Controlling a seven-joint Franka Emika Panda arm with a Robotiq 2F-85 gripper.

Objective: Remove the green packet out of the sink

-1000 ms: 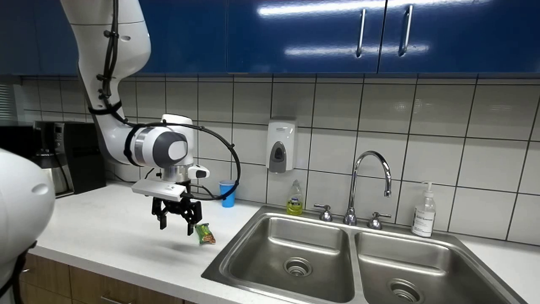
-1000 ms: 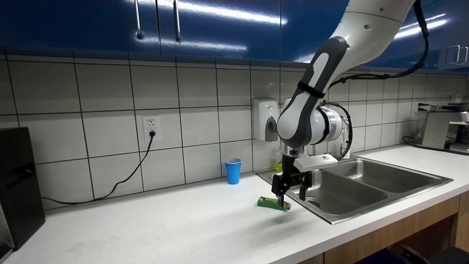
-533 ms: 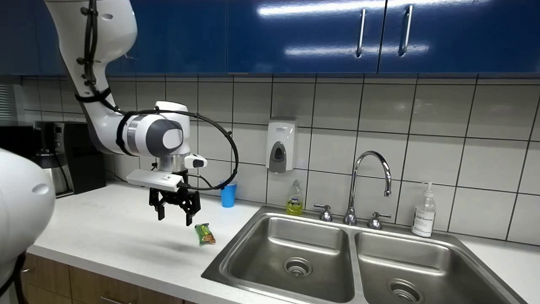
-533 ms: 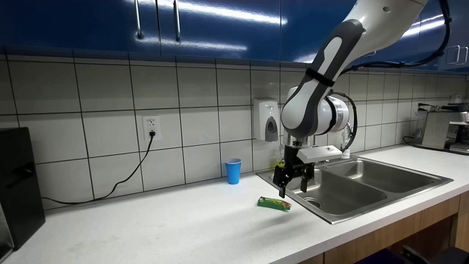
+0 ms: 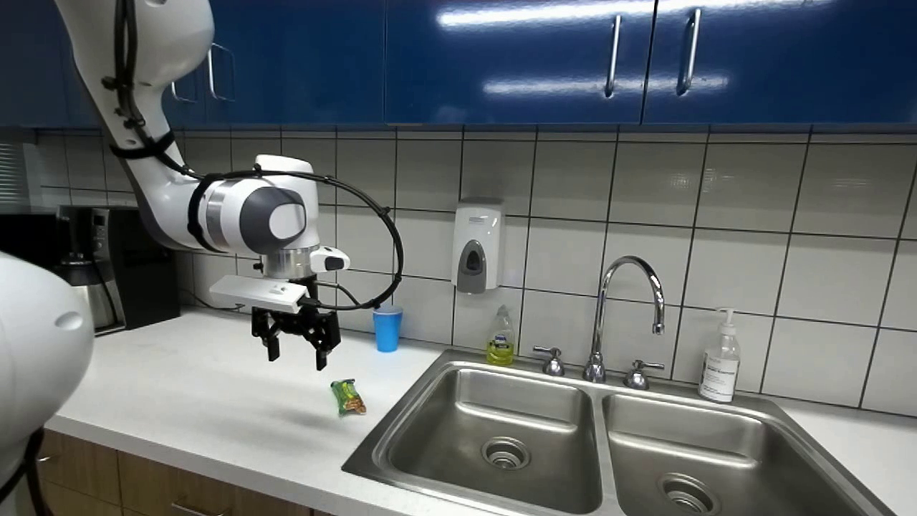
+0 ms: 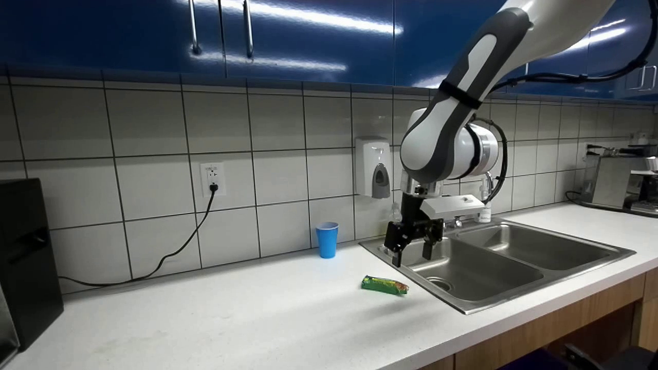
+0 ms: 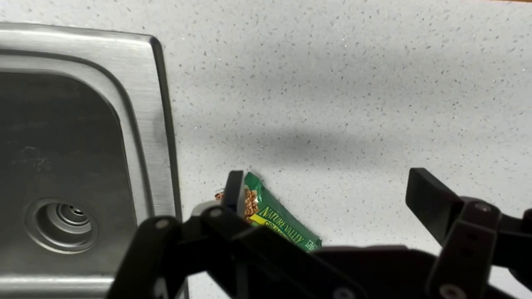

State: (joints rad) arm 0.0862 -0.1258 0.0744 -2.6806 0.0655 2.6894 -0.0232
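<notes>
Green packet point(image 6: 383, 285) lies on the white worktop point(image 6: 247, 318), between its front and back edges, just beside the sink point(image 5: 602, 437) and outside it. Near the packet the pincer point(image 5: 297, 359) hangs in the air over the worktop, released, its fingers point(image 7: 432, 203) spread wide; both exterior views show it apart from the packet, though in the wrist view one finger hides part of the packet's brown-pictured end. The packet's long axis slants across the worktop: that brown end points towards the front edge and the sink, the green end towards the back edge and away from the sink. Compared with half a second ago, the pincer is a little higher and farther from the packet, which lies in the same spot. Nearer the worktop's back edge, a blue cup point(image 6: 327, 241) stands upright by the tiled wall point(image 6: 277, 177), and a soap bottle point(image 5: 500, 347) and the tap point(image 5: 594, 368) stand along the sink's back rim.
</notes>
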